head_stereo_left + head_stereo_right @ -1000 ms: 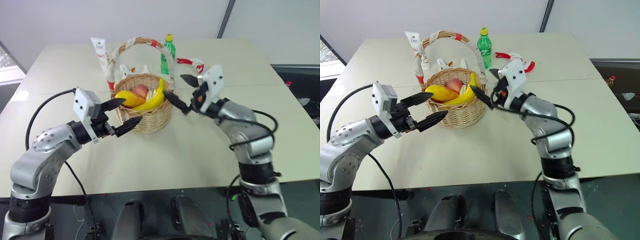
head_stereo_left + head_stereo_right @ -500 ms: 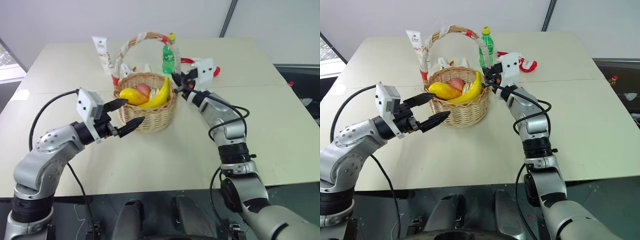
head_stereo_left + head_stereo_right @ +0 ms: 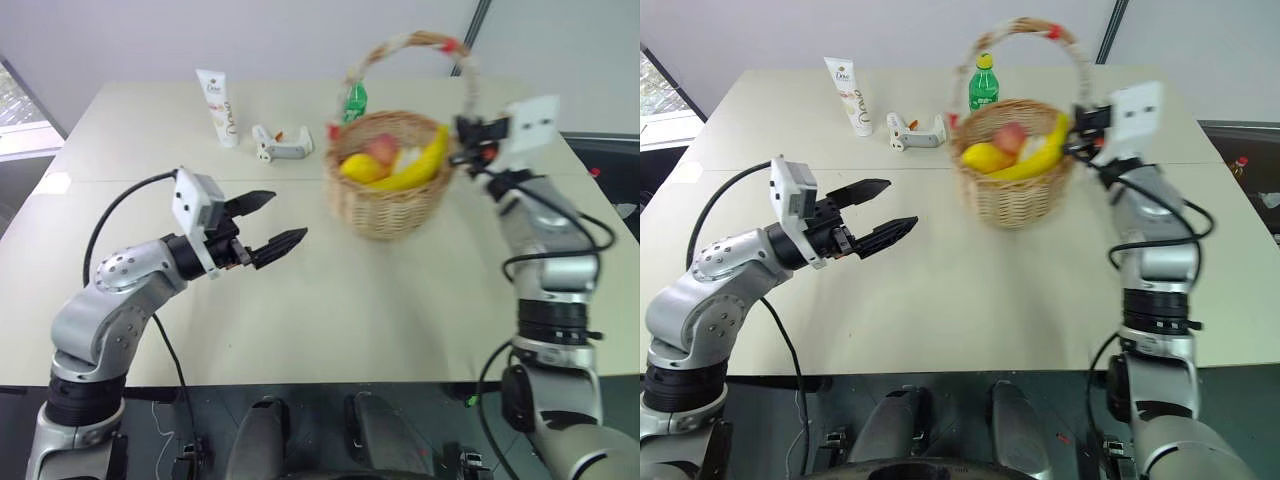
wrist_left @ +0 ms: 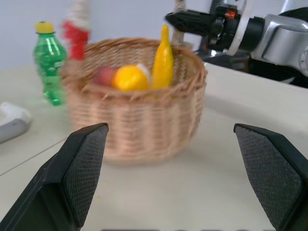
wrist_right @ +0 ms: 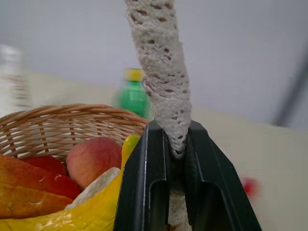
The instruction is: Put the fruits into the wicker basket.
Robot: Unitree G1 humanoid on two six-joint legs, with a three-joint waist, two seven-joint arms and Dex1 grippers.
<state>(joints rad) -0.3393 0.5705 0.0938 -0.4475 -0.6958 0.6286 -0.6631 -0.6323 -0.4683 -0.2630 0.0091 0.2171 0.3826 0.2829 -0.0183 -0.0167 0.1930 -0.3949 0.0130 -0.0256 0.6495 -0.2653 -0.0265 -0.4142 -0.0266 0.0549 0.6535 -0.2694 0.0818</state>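
The wicker basket point(image 3: 390, 195) sits right of the table's middle and looks blurred. In it lie a yellow banana point(image 3: 422, 165), a yellow-red mango point(image 3: 362, 168) and a pink peach point(image 3: 378, 148). In the right wrist view, my right gripper point(image 5: 175, 159) is shut on the lace-wrapped handle point(image 5: 161, 72) where it meets the rim, with the peach point(image 5: 94, 156) to the left. I cannot tell whether the basket rests on the table. My left gripper point(image 3: 288, 216) stands open and empty to the basket's left, apart from it, pointing toward it.
A white tube point(image 3: 218, 106) and a small white object point(image 3: 280, 143) lie at the back left of the table point(image 3: 300, 300). A green bottle point(image 3: 353, 98) stands behind the basket. The table's right edge is close to my right arm.
My right gripper has shut on the basket's handle and swung right, taking the basket away from the tube. The left gripper has barely moved. The camera view has shifted.
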